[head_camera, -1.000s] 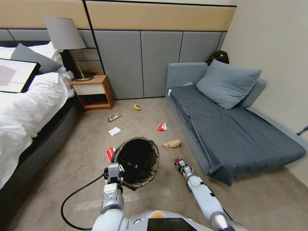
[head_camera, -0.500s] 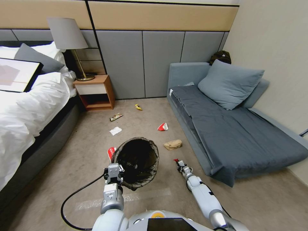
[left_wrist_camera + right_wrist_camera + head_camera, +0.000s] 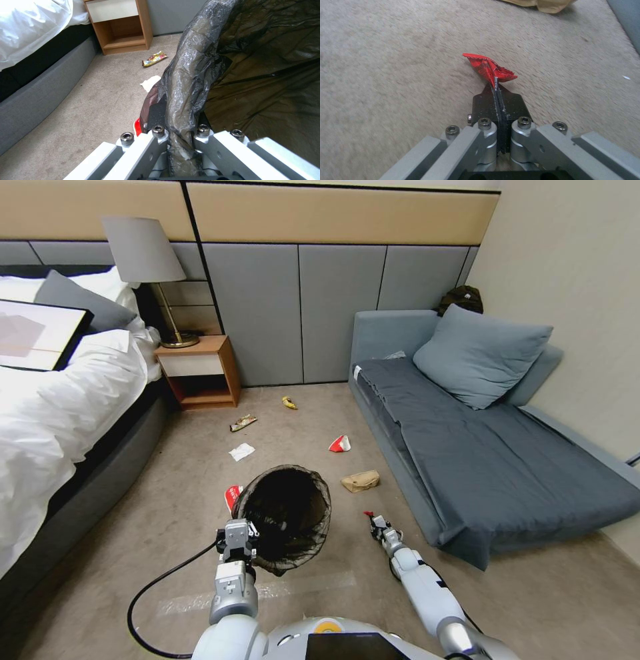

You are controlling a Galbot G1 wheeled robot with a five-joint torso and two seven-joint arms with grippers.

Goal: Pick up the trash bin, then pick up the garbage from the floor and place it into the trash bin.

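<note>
A: From up top, the left end effector (image 3: 248, 533) has the trash bin (image 3: 287, 517) pinched by its near rim, bin hanging in front of the robot. The right end effector (image 3: 371, 519) is low over the carpet (image 3: 167, 500), out to the bin's right, with a red wrapper (image 3: 367, 513) sticking out of its tip.

B: And the other garbage?

A: Scattered ahead on the floor: a tan paper bag (image 3: 361, 481), a red-and-white wrapper (image 3: 339, 444), a tissue (image 3: 241, 451), a brown wrapper (image 3: 243, 423), a yellow one (image 3: 289, 403) by the wall, plus a red piece (image 3: 231, 495) half behind the bin.

B: What worries you?

A: Look at the left wrist view. The jaws are clamped on the liner (image 3: 186, 82) folded over the rim. I'd guess that slick plastic could slide, so the bin may sag or tip if the arm jerks.

B: And the right wrist view?

A: The right end effector (image 3: 498, 100) is squeezed fully together on just one corner of the red wrapper (image 3: 488, 68). A thin hold like that could let go on the way across. And the bin's mouth looks tilted toward the robot, so a release from off-centre might land on the carpet (image 3: 386, 62) instead.
</note>
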